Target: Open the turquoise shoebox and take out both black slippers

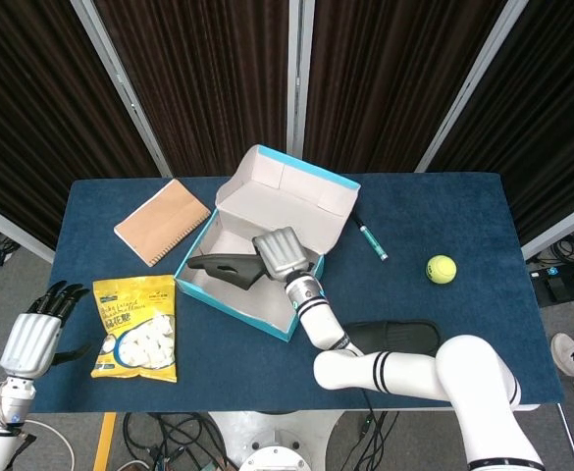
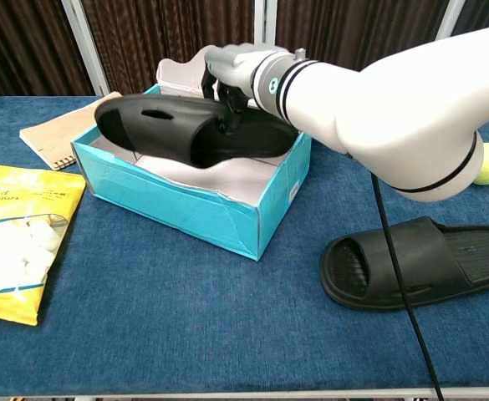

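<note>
Dark pleated curtains with pale metal posts stand behind a table covered in deep blue cloth [image 1: 443,216].

At the table's middle sits the turquoise cardboard shoebox [image 2: 185,200], pale inside, its lid [image 1: 291,186] folded back and up toward 12 o'clock. The white right arm comes in from 5 o'clock, and the right hand [image 2: 231,71] grasps a black moulded rubber slipper [image 2: 185,129] at its strap, holding it above the box's open top, clear of the floor of the box in the chest view. This slipper is matte black with a slot cut in its upper band; its long axis runs 9 to 3 o'clock in the chest view, the open toe end toward 9, tilted slightly up on that side.

The second black slipper [image 2: 420,263] lies sole-down on the cloth at 4 o'clock of the box, well apart from it, long axis also roughly 9 to 3, its open toe facing 9.

A yellow snack bag [image 1: 136,327] lies at 8 o'clock of the box; a tan spiral notebook [image 1: 163,221] at 10 o'clock. A yellow-green tennis ball [image 1: 442,269] rests at 3 o'clock, with a teal marker pen [image 1: 370,238] between it and the box.

The left hand [image 1: 33,339] hangs off the table's 8 o'clock corner, fingers spread, holding nothing.
</note>
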You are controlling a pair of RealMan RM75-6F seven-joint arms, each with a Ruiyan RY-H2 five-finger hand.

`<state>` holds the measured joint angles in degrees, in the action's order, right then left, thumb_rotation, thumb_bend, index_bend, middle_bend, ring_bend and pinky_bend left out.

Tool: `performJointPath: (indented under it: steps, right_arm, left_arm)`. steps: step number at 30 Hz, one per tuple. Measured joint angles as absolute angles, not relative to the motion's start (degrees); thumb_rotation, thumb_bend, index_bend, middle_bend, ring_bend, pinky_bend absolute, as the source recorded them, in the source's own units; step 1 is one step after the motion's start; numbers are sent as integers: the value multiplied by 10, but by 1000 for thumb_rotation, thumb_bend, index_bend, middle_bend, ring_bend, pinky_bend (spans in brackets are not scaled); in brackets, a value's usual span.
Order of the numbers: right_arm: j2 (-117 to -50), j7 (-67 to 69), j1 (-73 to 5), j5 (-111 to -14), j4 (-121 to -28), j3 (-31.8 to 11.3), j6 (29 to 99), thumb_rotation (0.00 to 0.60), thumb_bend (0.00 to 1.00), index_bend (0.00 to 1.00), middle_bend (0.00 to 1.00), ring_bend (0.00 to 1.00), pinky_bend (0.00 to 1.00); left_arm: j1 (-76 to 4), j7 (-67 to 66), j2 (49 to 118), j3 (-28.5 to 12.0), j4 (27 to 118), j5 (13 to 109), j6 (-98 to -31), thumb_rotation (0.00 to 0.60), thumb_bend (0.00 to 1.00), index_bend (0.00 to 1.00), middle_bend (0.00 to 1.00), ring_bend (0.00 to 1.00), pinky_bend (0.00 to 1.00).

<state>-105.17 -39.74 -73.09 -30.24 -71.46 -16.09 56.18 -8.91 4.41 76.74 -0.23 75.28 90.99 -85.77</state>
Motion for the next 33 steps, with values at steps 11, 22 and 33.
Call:
performJointPath:
  steps: [11,22,33]
  right_arm:
    - [-976,-345,-674,-389,-835,-196,647,600,403,788,670,548,699]
    - [-809,-347,-560,-436,-1030,-175,727,600,402,788,671,547,699]
    - [-672,-360,-461,-406,-1140,-74,701,600,402,788,671,547,699]
  left_arm:
    - [-93,34,764,-4,765,910,-853,600,87,189,156,92,302]
    - [-97,20,763,-4,777,911,-849,600,87,189,156,92,302]
    - [-102,4,765,-3,788,915,-844,600,87,189,156,92,302]
